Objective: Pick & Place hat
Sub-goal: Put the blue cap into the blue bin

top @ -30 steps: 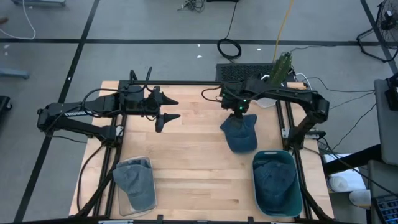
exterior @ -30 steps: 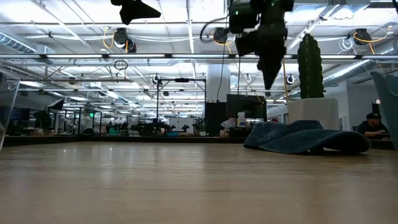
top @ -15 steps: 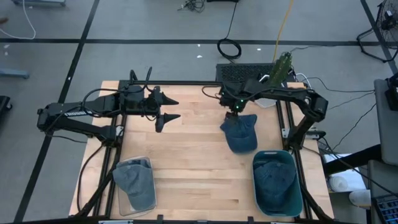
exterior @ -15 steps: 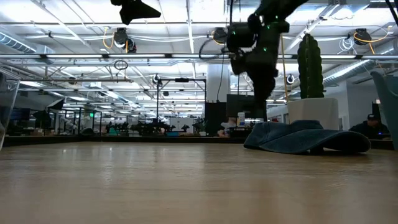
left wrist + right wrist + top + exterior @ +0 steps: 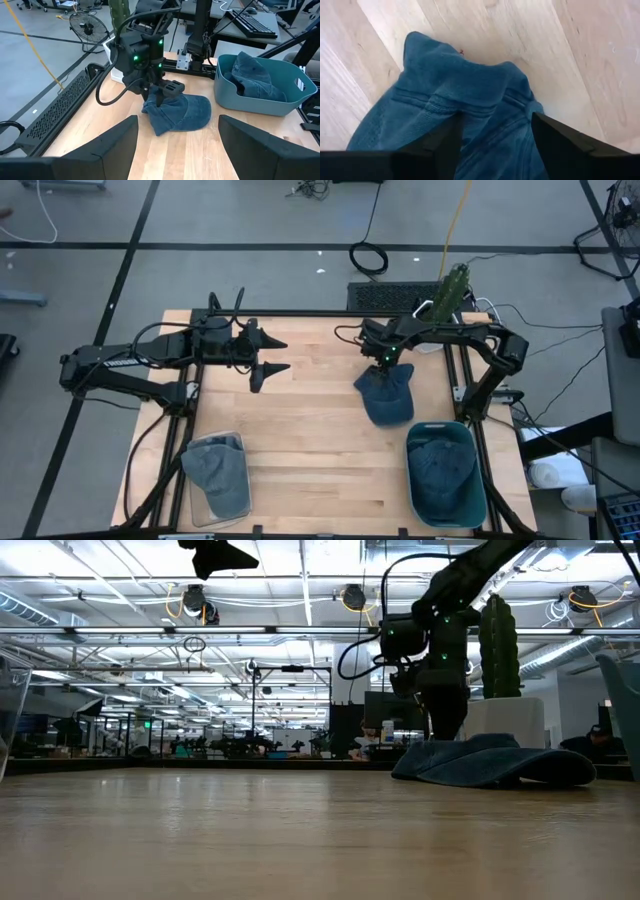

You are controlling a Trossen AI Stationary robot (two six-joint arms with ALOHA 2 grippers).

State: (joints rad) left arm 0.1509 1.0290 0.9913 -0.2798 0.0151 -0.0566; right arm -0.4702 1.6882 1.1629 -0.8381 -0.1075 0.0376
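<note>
A blue denim hat lies flat on the wooden table, right of centre; it also shows in the low view and the left wrist view. My right gripper points down at the hat's far end, open, one finger on either side of the bunched cloth. My left gripper hangs open and empty above the table's far left part. My right gripper comes at the far end of the hat from above, with its two fingers astride a raised fold of the cloth. I cannot tell whether the fingers touch the cloth. The hat lies on the table.
A teal bin at the near right holds another blue hat. A clear container at the near left holds a third. A green cactus in a white pot stands beyond the far right edge. Bare wood lies in the middle.
My right gripper has come down from well above the table onto the far end of the hat, tipping to point more steeply down. The hat has stayed in place.
</note>
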